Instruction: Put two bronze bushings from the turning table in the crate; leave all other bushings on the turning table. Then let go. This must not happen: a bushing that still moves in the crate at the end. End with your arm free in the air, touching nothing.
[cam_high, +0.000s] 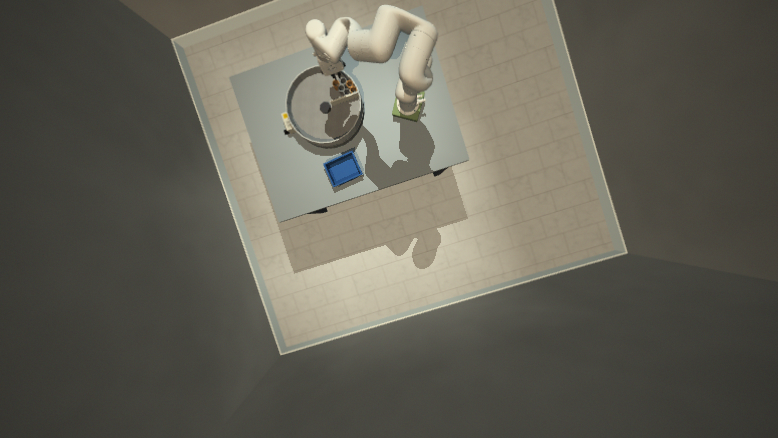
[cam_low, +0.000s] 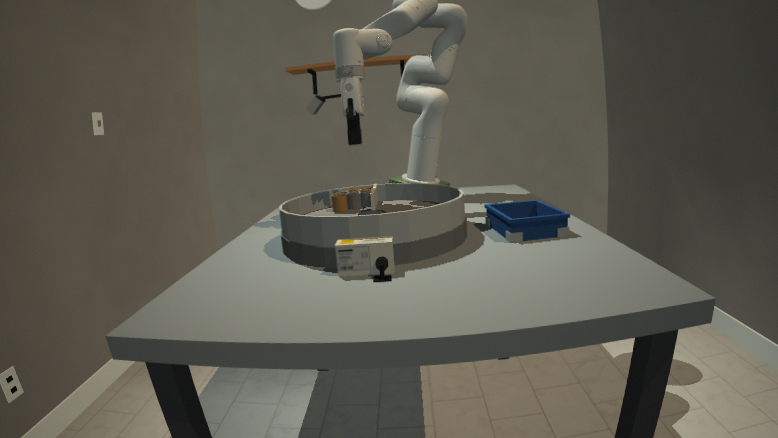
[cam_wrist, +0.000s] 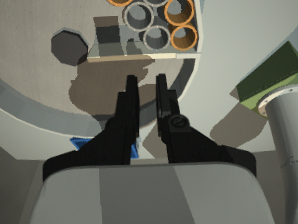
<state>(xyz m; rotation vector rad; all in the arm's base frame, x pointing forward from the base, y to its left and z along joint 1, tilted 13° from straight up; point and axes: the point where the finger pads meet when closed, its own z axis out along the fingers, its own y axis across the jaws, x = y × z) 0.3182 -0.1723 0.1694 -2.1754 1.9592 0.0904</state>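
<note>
The round grey turning table (cam_high: 304, 108) (cam_low: 375, 228) (cam_wrist: 25, 50) holds several upright bushings. They are clustered on one side of a pale divider (cam_high: 345, 99) (cam_wrist: 165, 56). One bronze bushing (cam_low: 339, 203) (cam_wrist: 186, 48) shows in the exterior view, and bronze rings show in the wrist view, partly cut off at its top. Grey bushings (cam_wrist: 125, 17) stand among them. My gripper (cam_high: 336, 77) (cam_low: 354, 143) (cam_wrist: 147, 88) is slightly open and empty, high above the turning table. The blue crate (cam_high: 348, 180) (cam_low: 530, 229) appears empty in the top view; its floor is partly hidden in the exterior view.
A dark hub (cam_high: 325, 107) (cam_wrist: 69, 46) sits at the turning table's centre. A raised wall rings the table. A small white box (cam_high: 286, 122) (cam_low: 352, 258) with a black knob stands outside the wall. The arm's green base (cam_high: 401, 113) (cam_wrist: 270, 70) is on the same tabletop.
</note>
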